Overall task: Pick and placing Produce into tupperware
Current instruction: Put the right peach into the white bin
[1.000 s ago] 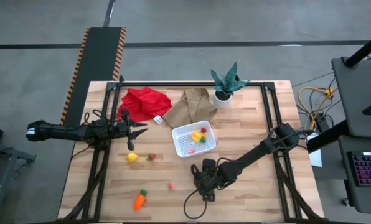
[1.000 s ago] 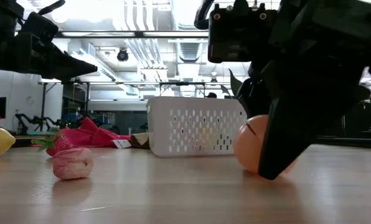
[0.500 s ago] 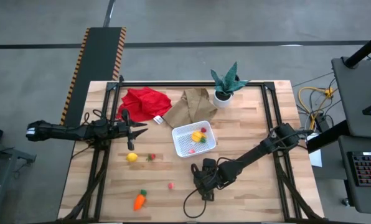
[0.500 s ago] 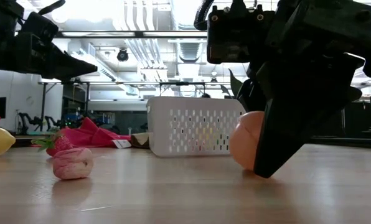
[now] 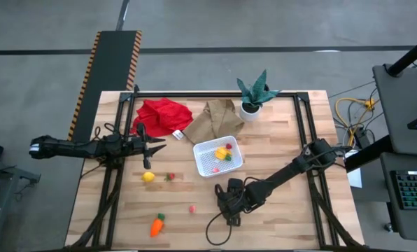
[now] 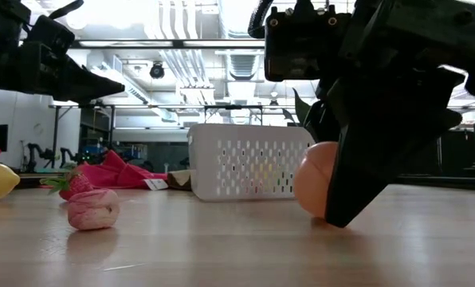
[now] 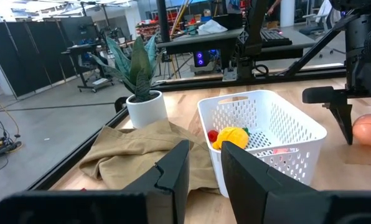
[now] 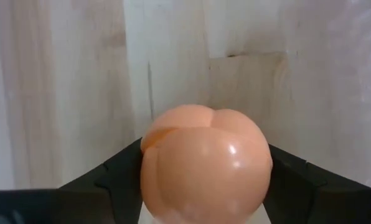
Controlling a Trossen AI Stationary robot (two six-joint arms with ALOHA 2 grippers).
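Right gripper: clamped on peach fruit, low on table, near tupperware. Left gripper: idle, fingers slightly parted. Risk: smooth round fruit squirting free on lift. Obscured: fruit's table contact, apparently still resting; fruit hidden from above.

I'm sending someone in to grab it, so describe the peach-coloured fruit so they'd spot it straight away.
On the wooden table, look just in front of the white tupperware, where the right gripper reaches down. Between its fingers is the peach: round, smooth, pale orange with a crease, bigger than the berries nearby.
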